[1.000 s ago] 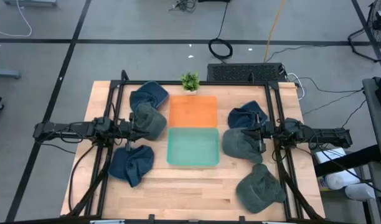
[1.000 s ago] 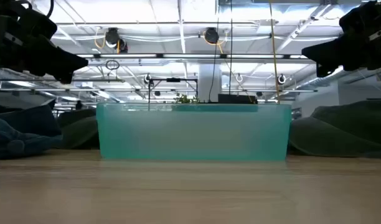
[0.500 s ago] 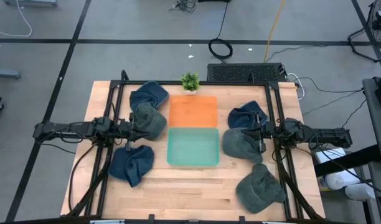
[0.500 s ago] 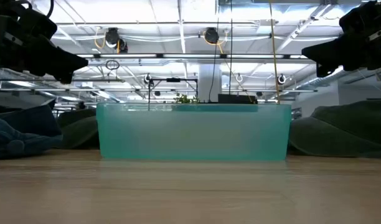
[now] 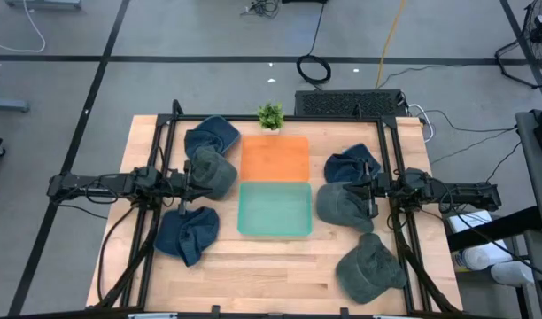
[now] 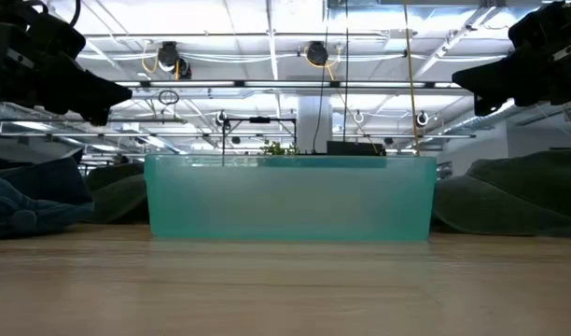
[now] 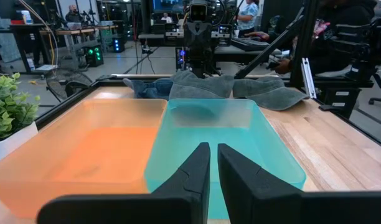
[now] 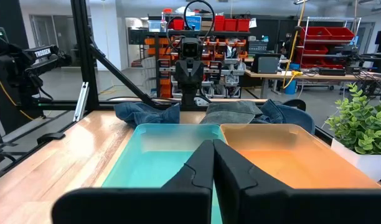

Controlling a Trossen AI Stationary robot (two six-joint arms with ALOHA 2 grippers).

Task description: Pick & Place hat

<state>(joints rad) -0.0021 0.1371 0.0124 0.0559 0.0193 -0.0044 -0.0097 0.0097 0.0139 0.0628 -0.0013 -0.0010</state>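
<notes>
Several hats lie crown up on the wooden table. On the left are a blue one [image 5: 211, 136], a grey-green one [image 5: 215, 171] and another blue one [image 5: 187, 234]. On the right are a blue one [image 5: 349, 164] and two grey-green ones [image 5: 342, 206] [image 5: 368, 268]. An orange bin [image 5: 274, 158] and a teal bin [image 5: 274, 209] stand between them. My left gripper [image 7: 213, 163] hovers level above the left grey-green hat, shut to a thin slit, holding nothing. My right gripper [image 8: 213, 155] hovers level over the right hats, shut and empty.
A small potted plant [image 5: 270, 115] stands at the far edge behind the orange bin. Black frame rails [image 5: 156, 221] [image 5: 397, 230] run along the table's left and right sides. Bare wood lies in front of the teal bin [image 6: 285, 280].
</notes>
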